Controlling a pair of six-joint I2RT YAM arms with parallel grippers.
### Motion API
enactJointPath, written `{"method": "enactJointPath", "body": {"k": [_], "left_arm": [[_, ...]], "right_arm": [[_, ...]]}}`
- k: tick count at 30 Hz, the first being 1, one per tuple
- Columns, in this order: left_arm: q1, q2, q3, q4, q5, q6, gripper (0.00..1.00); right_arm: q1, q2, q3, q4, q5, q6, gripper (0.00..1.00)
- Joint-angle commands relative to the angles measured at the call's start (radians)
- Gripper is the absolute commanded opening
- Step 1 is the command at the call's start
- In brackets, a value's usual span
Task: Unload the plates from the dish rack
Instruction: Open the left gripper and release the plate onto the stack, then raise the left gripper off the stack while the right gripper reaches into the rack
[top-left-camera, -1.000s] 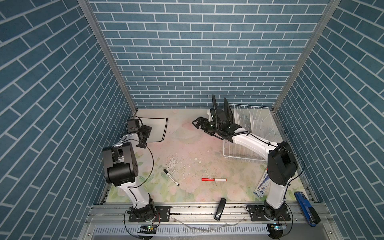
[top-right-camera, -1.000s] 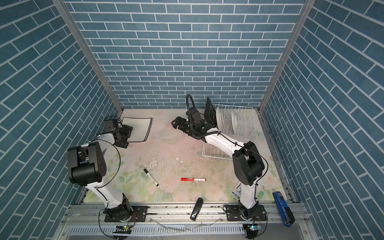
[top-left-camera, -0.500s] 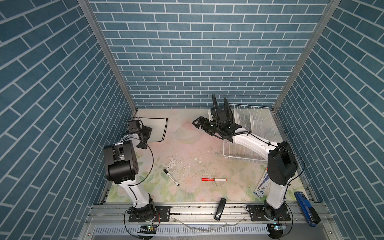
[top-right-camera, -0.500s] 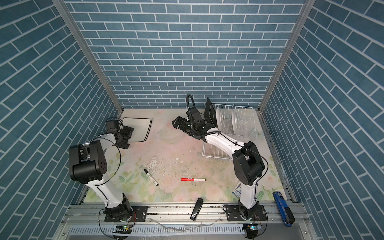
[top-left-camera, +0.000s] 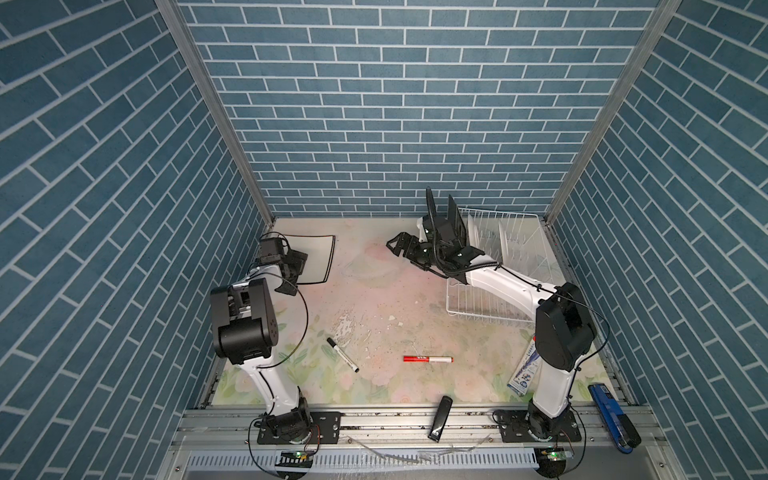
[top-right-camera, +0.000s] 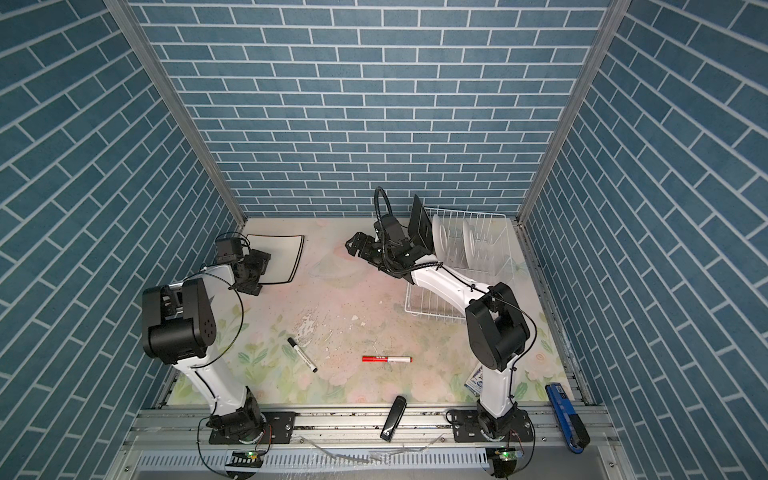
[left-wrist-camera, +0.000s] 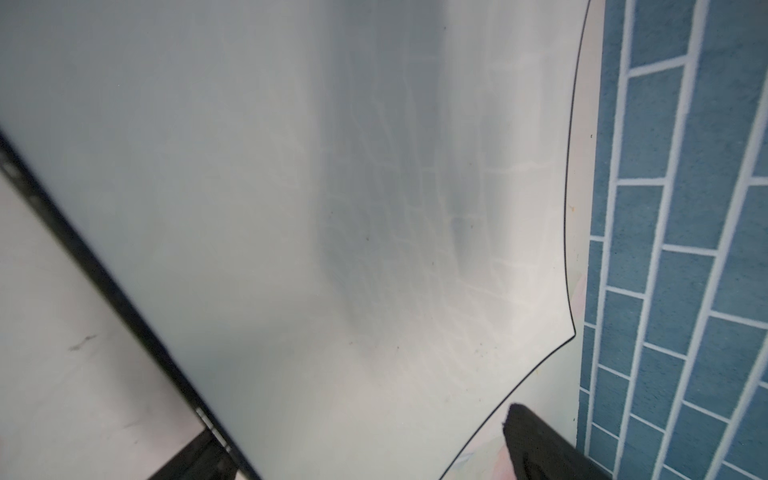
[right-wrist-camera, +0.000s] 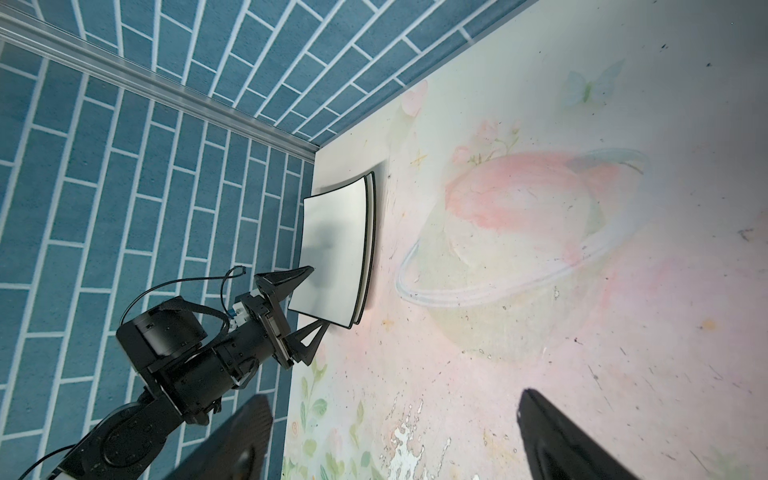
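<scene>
Dish rack (top-left-camera: 490, 316) of white wire, at the right rear of the floral table (top-left-camera: 374, 299), seen in both top views. A square black plate (top-right-camera: 419, 224) stands on edge at the rack's left end. Two white plates (top-right-camera: 440, 237) stand on edge among the prongs to its right, apart from one another.

Two square white plates (right-wrist-camera: 336, 249) with thin black rims lie stacked flat at the left rear corner of the table, well apart from the rack. The left gripper (right-wrist-camera: 316, 297) sits at the near edge of this stack, jaws spread wide, one finger to each side of a corner. Whether either finger touches the plates cannot be told. In the left wrist view the upper plate's white face fills most of the picture, and one dark fingertip (left-wrist-camera: 536, 436) shows beyond its rim.

The right gripper (top-left-camera: 395, 245) hangs above the table just left of the rack, pointing toward the stack, jaws wide and empty.

Toward the front of the table lie a black marker (top-left-camera: 343, 354) and a red marker (top-left-camera: 428, 358), apart. A blue-and-white packet (top-left-camera: 524, 374) lies beside the right arm's lower column.
</scene>
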Motion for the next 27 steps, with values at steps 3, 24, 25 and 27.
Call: {"method": "enactJointPath", "body": {"k": [3,24,25,27], "left_arm": [[-0.005,-0.004,0.013,0.004,-0.006,0.001,1.00],[-0.016,-0.083,-0.079,0.018,-0.004,0.030,1.00],[-0.015,-0.096,-0.090,0.020,-0.004,0.034,1.00],[-0.015,-0.130,-0.117,0.021,-0.005,0.044,1.00]], "right_arm": [[-0.007,-0.021,0.005,-0.007,0.016,0.031,0.93],[-0.005,-0.065,-0.032,-0.016,0.024,0.034,0.93],[-0.007,-0.069,-0.032,-0.024,0.024,0.029,0.93],[-0.007,-0.079,-0.031,-0.049,0.028,0.012,0.93]]}}
